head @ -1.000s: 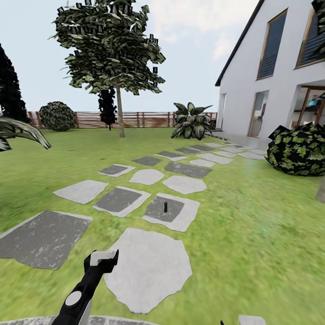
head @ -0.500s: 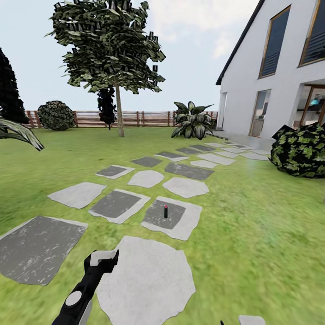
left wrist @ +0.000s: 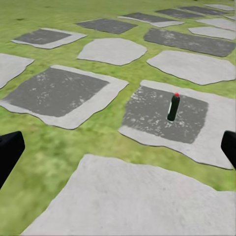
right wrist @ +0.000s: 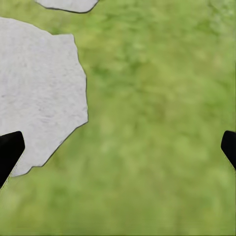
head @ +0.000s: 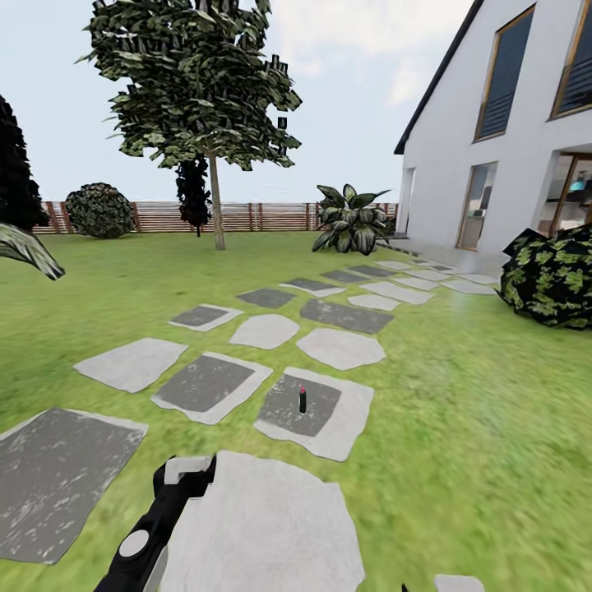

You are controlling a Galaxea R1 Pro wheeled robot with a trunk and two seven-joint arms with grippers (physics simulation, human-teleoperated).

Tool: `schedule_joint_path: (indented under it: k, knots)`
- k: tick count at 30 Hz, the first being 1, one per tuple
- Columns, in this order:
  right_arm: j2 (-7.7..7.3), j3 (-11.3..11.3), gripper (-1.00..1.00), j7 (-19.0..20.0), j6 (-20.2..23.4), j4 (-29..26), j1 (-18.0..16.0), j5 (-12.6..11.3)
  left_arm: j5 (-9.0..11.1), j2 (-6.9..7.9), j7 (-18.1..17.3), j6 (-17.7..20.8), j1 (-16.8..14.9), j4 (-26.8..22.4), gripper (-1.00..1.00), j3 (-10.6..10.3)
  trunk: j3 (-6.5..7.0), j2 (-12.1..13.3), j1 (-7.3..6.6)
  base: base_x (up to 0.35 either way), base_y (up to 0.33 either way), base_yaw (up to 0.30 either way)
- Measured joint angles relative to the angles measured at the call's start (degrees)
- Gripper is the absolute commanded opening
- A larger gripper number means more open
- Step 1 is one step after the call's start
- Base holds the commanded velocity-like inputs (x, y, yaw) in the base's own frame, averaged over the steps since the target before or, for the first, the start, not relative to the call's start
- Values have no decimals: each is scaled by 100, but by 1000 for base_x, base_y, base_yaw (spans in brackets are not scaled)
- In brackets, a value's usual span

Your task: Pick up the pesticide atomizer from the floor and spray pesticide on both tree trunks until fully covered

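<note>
The pesticide atomizer (head: 302, 400), a slim black stick with a red tip, stands upright on a dark paving slab (head: 316, 411) in the lawn, ahead of me. In the left wrist view the atomizer (left wrist: 173, 106) is some way beyond my left gripper (left wrist: 118, 147), whose fingers stand wide apart and hold nothing. My left gripper (head: 189, 473) hangs low over a pale slab. My right gripper (right wrist: 118, 147) is open over grass. One tree (head: 197, 82) rises far back by the fence, and its trunk (head: 218, 205) looks thin at this distance.
Grey stepping stones (head: 341, 347) run in a path toward a white house (head: 493, 148) on the right. A dark bush (head: 552, 275) sits at the right and a leafy plant (head: 349, 220) by the house corner. A wooden fence (head: 263, 217) closes the lawn.
The whole view has shifted: the camera has come forward, so the slabs and the atomizer look nearer and lower. The left arm keeps its place in the picture.
</note>
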Motion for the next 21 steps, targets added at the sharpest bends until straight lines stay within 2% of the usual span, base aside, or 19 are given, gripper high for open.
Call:
schedule_joint_path:
  k: [21]
  knots:
    - [0,0,100,0,0,0,0,2,0,0,0,0,0,0,100,0,0,0,0,335,-11,0]
